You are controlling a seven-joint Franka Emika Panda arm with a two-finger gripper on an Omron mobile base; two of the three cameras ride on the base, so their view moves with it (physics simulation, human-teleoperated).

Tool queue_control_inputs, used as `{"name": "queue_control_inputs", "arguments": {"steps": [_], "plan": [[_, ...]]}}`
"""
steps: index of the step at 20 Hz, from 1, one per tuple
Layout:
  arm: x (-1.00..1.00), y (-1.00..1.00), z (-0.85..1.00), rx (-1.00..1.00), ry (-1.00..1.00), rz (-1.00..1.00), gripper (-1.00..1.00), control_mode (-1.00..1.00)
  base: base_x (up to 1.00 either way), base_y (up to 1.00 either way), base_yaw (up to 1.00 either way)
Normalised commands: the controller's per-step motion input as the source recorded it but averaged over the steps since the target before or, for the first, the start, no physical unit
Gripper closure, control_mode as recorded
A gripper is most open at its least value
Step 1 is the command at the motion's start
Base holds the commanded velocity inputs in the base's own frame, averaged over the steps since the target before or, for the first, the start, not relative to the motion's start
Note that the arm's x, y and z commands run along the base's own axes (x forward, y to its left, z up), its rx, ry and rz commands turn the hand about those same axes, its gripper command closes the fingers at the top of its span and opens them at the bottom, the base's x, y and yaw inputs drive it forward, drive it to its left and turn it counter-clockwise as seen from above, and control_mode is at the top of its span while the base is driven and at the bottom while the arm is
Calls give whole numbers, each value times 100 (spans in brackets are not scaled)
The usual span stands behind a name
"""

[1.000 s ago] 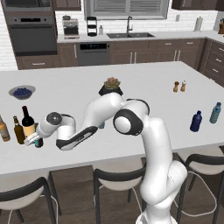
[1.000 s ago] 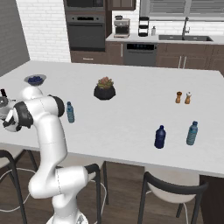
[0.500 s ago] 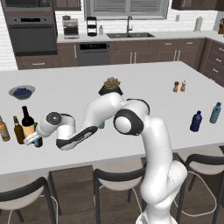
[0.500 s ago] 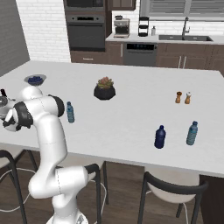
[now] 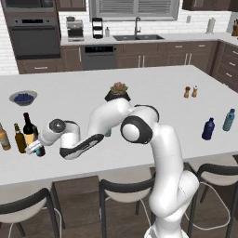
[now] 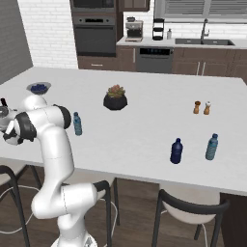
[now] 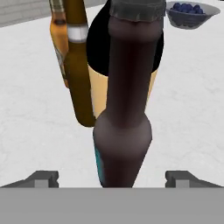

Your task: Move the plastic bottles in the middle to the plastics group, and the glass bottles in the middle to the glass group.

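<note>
Between the released pincer [image 7: 112, 177] fingertips stands the maroon-brown bottle [image 7: 124, 113]; wine bottle [image 7: 98, 48] just behind.

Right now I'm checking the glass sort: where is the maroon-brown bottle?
In the hand view the maroon-brown bottle stands upright between the open gripper fingertips, right in front of the wine bottle, with the glass group's slim brown bottle beside it.

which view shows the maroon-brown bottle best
The hand view: the maroon-brown bottle stands close up between the open hand's tips. In the left base view it is a small dark shape at the hand. The right base view doesn't let me make it out.
</note>
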Motion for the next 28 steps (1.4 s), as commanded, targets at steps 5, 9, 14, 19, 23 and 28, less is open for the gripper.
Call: {"name": "queue_control_inputs", "arguments": {"steps": [5,9,14,19,23,28], "plan": [[-3,0,7,0,0,0,-100,-100,0,0,0],[-40,-16,25,0,0,-2,-100,-100,0,0,0],[-57,-69,30,1,0,-12,-100,-100,0,0,0],[-34,-91,32,0,6,-19,-100,-100,0,0,0],[-5,-100,51,0,22,-23,-100,-100,0,0,0],[1,-98,84,0,38,-21,-100,-100,0,0,0]]}}
